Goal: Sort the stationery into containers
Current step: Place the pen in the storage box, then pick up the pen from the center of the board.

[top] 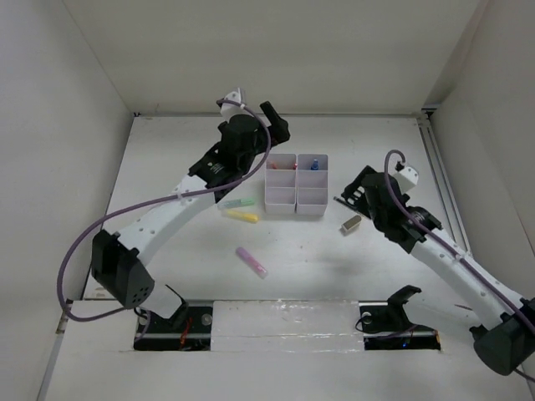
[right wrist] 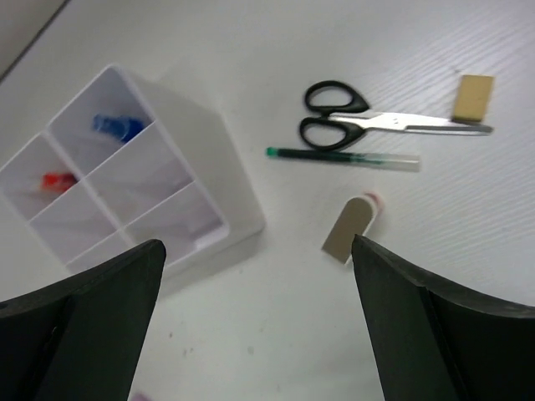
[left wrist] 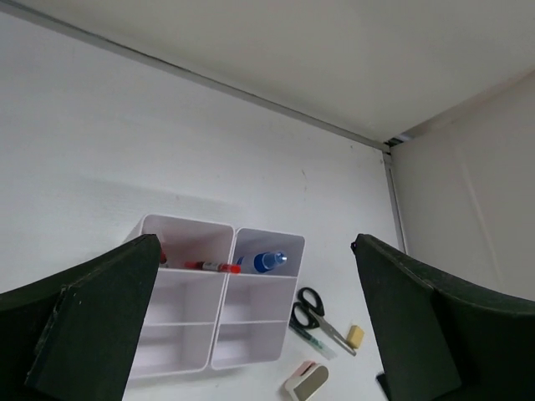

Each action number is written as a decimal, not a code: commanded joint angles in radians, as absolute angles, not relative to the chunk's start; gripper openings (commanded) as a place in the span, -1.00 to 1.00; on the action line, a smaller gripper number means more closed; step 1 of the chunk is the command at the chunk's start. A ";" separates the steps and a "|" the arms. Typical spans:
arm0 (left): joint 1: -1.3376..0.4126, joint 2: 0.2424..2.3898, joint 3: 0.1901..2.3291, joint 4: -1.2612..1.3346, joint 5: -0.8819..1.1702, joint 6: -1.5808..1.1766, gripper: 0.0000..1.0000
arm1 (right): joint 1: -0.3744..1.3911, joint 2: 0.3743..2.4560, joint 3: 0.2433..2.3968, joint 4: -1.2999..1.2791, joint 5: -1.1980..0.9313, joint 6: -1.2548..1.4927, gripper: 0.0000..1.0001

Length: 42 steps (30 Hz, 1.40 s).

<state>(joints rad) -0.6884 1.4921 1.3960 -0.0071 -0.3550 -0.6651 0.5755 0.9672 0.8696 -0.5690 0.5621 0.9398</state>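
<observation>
Near the middle of the overhead view, a white organiser tray [top: 294,208] standing on the worktop [top: 184,259]. In its upper left compartment, a thin red pen [left wrist: 213,267]; in the upper right compartment, a blue piece [left wrist: 266,261].

Loose on the worktop just left of the tray: a green highlighter [top: 238,203] with a yellow highlighter [top: 244,215] close below it. Lower in the frame and well apart from both, a pink highlighter [top: 252,261].

To the right of the tray in the right wrist view: black-handled scissors [right wrist: 334,117], a green-capped pen [right wrist: 343,156] lying just below them, a beige eraser block [right wrist: 474,97] at the blade tips, and a rounded grey-and-pink piece [right wrist: 351,227] lower down, apart from the rest.

Left hand [top: 276,125] above the tray's upper left corner, fingers [left wrist: 92,317] spread wide, holding nothing. Right hand [top: 349,197] to the right of the tray, over the scissors, likewise spread wide and holding nothing.
</observation>
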 commanded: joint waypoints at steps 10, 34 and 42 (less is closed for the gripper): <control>-0.675 1.114 1.175 -0.301 -0.362 -0.716 0.99 | 0.193 1.121 0.810 -0.336 0.258 1.011 0.59; -0.655 0.976 1.115 -0.400 -0.342 -0.707 0.99 | 0.115 1.374 0.775 -0.374 0.224 1.344 0.05; -0.646 0.976 1.106 -0.400 -0.342 -0.716 0.99 | 0.115 1.416 0.775 -0.365 0.199 1.367 -0.09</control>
